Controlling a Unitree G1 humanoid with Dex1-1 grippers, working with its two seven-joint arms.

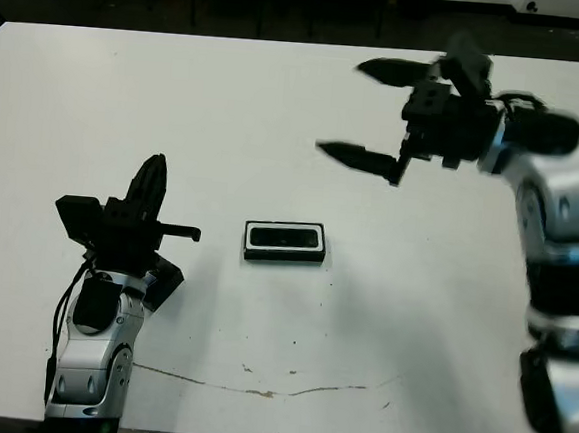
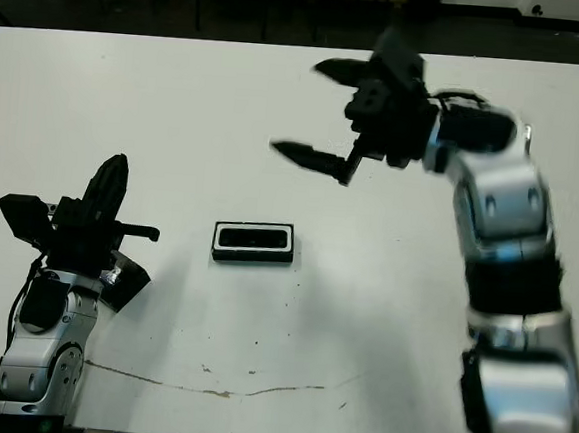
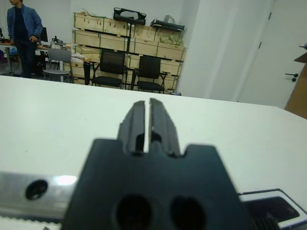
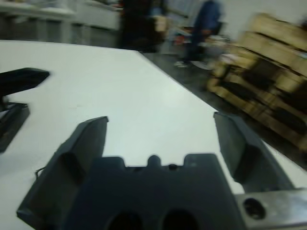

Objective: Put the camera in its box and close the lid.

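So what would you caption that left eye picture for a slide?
Right gripper raised open above the white table, left gripper shut, and a small black box lying between them.

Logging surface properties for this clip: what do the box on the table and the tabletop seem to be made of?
The box: probably rigid plastic or coated card, black outside with a pale band inside its rim; too small to tell further. The table: a white, smooth, matte top, likely laminate, with a thin brownish scuff line near its front.
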